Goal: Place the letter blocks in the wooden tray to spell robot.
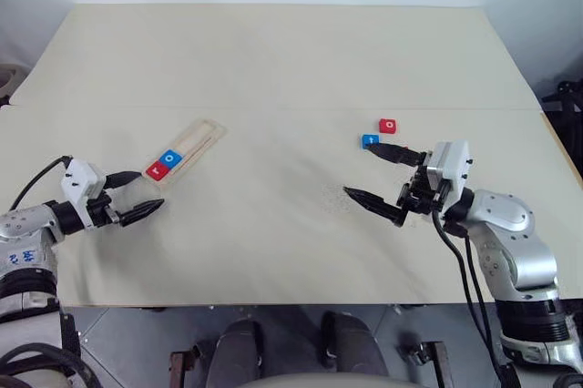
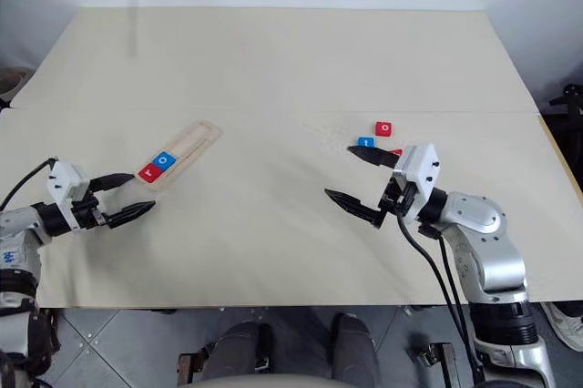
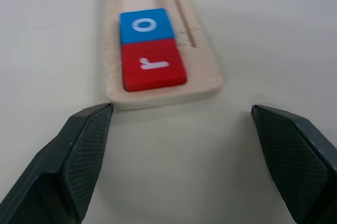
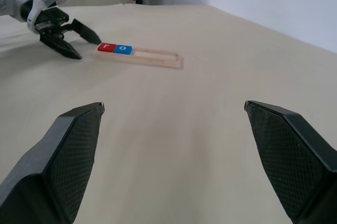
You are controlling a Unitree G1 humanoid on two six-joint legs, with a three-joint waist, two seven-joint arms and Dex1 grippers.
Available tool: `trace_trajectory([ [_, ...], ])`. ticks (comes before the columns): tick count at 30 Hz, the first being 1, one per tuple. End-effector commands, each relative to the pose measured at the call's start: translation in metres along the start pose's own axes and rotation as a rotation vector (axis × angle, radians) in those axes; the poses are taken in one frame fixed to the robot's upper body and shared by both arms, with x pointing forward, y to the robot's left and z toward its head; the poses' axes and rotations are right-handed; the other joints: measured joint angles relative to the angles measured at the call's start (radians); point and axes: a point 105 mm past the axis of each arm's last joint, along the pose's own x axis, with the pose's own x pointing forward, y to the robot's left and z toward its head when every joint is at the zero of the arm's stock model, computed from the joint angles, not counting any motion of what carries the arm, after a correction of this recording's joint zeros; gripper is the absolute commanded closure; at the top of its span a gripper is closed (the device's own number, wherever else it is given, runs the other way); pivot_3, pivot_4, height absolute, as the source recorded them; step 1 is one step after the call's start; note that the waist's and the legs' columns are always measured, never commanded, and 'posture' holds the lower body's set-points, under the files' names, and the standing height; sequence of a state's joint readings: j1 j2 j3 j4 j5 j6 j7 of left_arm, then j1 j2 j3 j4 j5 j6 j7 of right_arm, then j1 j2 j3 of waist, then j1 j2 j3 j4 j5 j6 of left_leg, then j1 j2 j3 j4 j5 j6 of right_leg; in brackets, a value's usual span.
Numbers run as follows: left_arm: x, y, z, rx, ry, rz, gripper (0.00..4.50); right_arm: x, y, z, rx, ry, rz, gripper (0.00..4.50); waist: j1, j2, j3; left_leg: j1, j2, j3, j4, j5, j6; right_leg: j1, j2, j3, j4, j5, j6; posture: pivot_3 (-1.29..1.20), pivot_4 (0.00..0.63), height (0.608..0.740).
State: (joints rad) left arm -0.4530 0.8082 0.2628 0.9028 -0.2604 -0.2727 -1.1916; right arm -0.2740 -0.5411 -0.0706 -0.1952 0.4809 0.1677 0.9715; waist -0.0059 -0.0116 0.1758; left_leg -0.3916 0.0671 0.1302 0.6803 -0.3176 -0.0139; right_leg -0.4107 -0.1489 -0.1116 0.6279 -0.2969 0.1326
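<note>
Your right gripper [image 1: 383, 183] sits nearest, fingers spread wide and holding nothing, hovering above the table [image 1: 273, 60] just short of three loose tiles. Your left gripper [image 1: 132, 197] is likewise wide open and empty, poised right at the near end of the wooden tray [image 1: 187, 151]. In that tray you have the red r block [image 3: 152, 66] at the near end and a blue o block [image 3: 146, 24] touching it; the rest of the groove is bare. Farther out on the right lie a blue block [image 1: 369, 141], a red o block [image 1: 388, 125] and another red block, close together. Two letters are placed; three remain, by my reckoning, and you can see all of them.
</note>
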Motion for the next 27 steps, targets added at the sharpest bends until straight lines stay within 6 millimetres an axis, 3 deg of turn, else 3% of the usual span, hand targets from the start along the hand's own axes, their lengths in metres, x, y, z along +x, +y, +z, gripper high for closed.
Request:
trace_trajectory([
  [1,-0.006,0.007,0.007,-0.011,-0.057,0.092,0.00,0.003,0.001,0.006,-0.028,-0.033,0.018,0.02,0.000,0.000,0.000,0.000,0.000,0.000,0.000,0.000,0.000,0.000,0.000,0.000,0.000,0.000,0.000,0.00,0.150,0.740],
  [7,-0.007,0.007,0.017,0.024,-0.115,0.190,0.00,0.001,0.002,0.004,-0.023,-0.031,0.020,0.02,0.001,0.000,0.000,0.000,0.000,0.000,0.000,0.000,0.000,0.000,0.000,0.000,0.000,0.000,0.000,0.00,0.150,0.740],
  [10,0.002,0.005,0.019,0.005,-0.135,0.205,0.00,0.002,0.005,0.003,-0.013,-0.032,0.027,0.02,0.004,0.000,0.000,0.000,0.000,0.000,0.000,0.000,0.000,0.000,0.000,0.000,0.000,0.000,0.000,0.00,0.150,0.740],
  [13,0.016,0.000,0.016,-0.014,-0.131,0.181,0.00,0.002,0.006,0.004,-0.007,-0.034,0.036,0.02,0.002,0.000,0.000,0.000,0.000,0.000,0.000,0.000,0.000,0.000,0.000,0.000,0.000,0.000,0.000,0.00,0.150,0.740],
  [19,0.034,0.012,0.009,-0.046,-0.085,0.238,0.00,0.003,0.008,0.007,-0.011,-0.041,0.038,0.02,0.003,-0.001,0.000,0.000,0.000,0.000,0.000,0.000,0.000,0.000,0.000,0.000,0.000,0.000,0.000,0.00,0.150,0.740],
  [27,0.037,0.009,-0.002,-0.075,-0.006,0.200,0.00,0.000,0.010,0.007,-0.008,-0.040,0.017,0.02,0.002,-0.001,0.000,0.000,0.000,0.000,0.000,0.000,0.000,0.001,0.000,0.000,0.000,0.000,0.000,0.00,0.150,0.740],
])
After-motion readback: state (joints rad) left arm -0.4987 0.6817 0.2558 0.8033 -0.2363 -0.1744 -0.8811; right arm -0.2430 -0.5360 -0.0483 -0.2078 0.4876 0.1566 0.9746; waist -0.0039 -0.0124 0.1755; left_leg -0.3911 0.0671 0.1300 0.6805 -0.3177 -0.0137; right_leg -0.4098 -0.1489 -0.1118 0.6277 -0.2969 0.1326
